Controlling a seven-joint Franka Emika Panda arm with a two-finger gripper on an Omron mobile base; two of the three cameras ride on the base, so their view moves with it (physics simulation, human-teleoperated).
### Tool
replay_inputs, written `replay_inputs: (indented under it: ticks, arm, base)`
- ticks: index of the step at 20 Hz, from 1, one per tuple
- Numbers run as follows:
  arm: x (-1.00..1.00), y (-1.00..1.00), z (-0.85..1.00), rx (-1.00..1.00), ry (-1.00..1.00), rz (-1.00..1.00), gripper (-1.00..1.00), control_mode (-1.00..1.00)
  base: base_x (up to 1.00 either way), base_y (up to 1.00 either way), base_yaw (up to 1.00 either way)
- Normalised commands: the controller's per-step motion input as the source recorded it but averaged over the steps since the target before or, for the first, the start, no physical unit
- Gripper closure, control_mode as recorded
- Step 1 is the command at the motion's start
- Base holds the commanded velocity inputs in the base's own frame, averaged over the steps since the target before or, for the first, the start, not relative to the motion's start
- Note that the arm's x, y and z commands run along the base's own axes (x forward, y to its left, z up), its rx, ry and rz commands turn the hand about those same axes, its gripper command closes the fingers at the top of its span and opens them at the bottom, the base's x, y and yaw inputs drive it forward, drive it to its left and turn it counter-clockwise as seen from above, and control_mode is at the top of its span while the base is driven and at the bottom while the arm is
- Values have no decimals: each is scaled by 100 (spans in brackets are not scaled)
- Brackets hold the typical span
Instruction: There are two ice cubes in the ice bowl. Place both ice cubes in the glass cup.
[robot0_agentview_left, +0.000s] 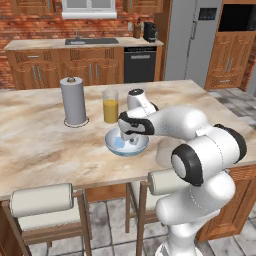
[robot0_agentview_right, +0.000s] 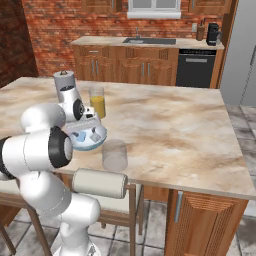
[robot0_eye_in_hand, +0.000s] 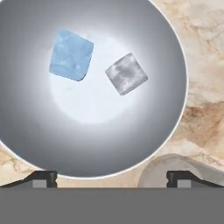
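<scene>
The ice bowl (robot0_eye_in_hand: 35, 131) is wide, shallow and pale blue-grey, and sits near the counter's front edge. Two ice cubes lie apart on its floor, a light blue one (robot0_eye_in_hand: 71, 55) and a smaller whitish-grey one (robot0_eye_in_hand: 126, 73). My gripper (robot0_eye_in_hand: 111, 179) hangs open just above the bowl (robot0_agentview_left: 142, 146), its fingertips (robot0_eye_in_hand: 43, 178) wide apart and holding nothing. In the right base view the gripper (robot0_agentview_right: 90, 131) points down into the bowl (robot0_agentview_right: 97, 142). The glass cup (robot0_agentview_right: 115, 155), a short clear tumbler, stands right beside the bowl; its rim (robot0_eye_in_hand: 162, 168) shows at the hand view's lower right.
A taller glass of orange juice (robot0_agentview_left: 110, 106) stands just behind the bowl, with a paper towel roll (robot0_agentview_left: 73, 101) to its left. Two padded stools (robot0_agentview_left: 42, 200) are tucked under the counter's front edge. The marble counter (robot0_agentview_right: 170, 130) stretches wide to the right.
</scene>
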Motion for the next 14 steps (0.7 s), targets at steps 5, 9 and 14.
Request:
replay_inputs:
  ticks: [5,9,14]
  arm:
    - [21,0,-34,-2,0,3,-100,-100]
    - [19,0,-24,0,-3,0,-100,-100]
    - [28,0,-10,0,-10,0,-100,-100]
  base:
    - [0,0,0]
    - [0,0,0]
    - [0,0,0]
